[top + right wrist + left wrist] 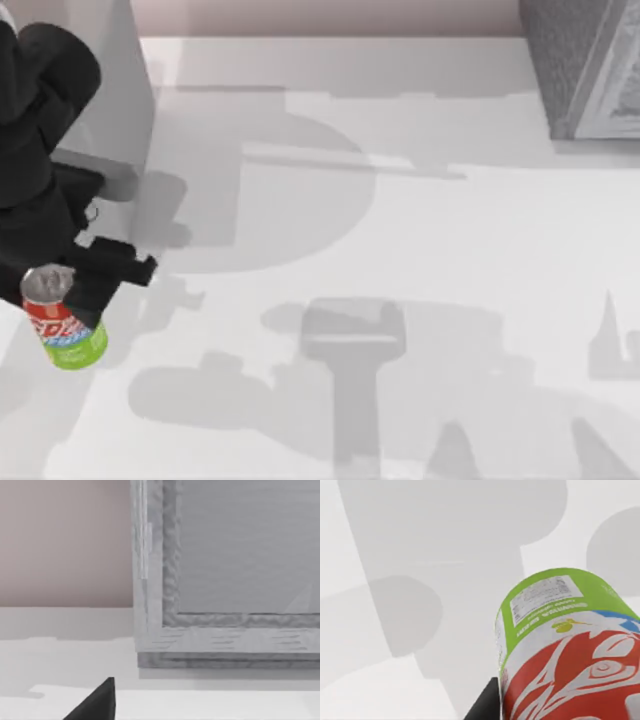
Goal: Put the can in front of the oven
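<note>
Can: the can point(62, 322) sits at about 8 o'clock on the table point(420, 250), hard against the left edge, silver top up and lime-green base down; it reads as leaning a little.
Left claw: your left claw point(75, 290) is closed around the can's red upper body; the left wrist view shows the can point(570, 650) close under the camera with one dark finger point(485, 705) beside it. Whether the base touches the table, you cannot tell.
Oven: the pale grey box at about 10 o'clock is the oven point(115, 85); your arm covers much of it and its face with the dials cannot be made out.
Other box: a darker speckled grey box point(585, 65) stands at about 1 o'clock. The right wrist view looks straight at this box point(225, 580).
Right claw: one dark tip point(97, 702) is in sight; open or closed, you cannot tell. The arm appears parked.
Step in hand: judged as carrying the gripped can to the oven's front.
How to do it well: keep the grip firm, level the can, set it down flat on bare table just before the oven without brushing it, and release only once it stands.
Containers: neither box shows an open interior; contents unknown.
</note>
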### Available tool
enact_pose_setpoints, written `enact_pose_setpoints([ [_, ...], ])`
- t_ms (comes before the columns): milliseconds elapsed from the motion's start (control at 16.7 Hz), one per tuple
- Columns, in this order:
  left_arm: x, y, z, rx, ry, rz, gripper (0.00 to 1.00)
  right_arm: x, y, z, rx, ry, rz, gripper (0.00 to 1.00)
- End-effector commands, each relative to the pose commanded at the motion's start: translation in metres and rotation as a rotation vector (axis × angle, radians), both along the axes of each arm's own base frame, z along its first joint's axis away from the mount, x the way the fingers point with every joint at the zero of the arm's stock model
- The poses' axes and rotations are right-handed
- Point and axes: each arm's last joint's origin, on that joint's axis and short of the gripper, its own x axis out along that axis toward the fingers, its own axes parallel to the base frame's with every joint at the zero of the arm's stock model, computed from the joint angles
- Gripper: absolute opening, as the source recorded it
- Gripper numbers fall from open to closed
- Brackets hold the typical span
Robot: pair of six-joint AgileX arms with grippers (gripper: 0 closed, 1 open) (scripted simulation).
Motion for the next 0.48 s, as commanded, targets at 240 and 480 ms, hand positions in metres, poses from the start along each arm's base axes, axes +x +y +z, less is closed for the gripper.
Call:
enact_pose_setpoints([
  [240,-0.037,0.054,-0.009,-0.011,-0.032,0.174,0.0,0.0,0.0,0.0,0.0,0.0,0.0,1.0],
  [480,-0.055,0.078,-0.014,-0.012,-0.068,0.277,0.0,0.0,0.0,0.0,0.0,0.0,0.0,1.0],
])
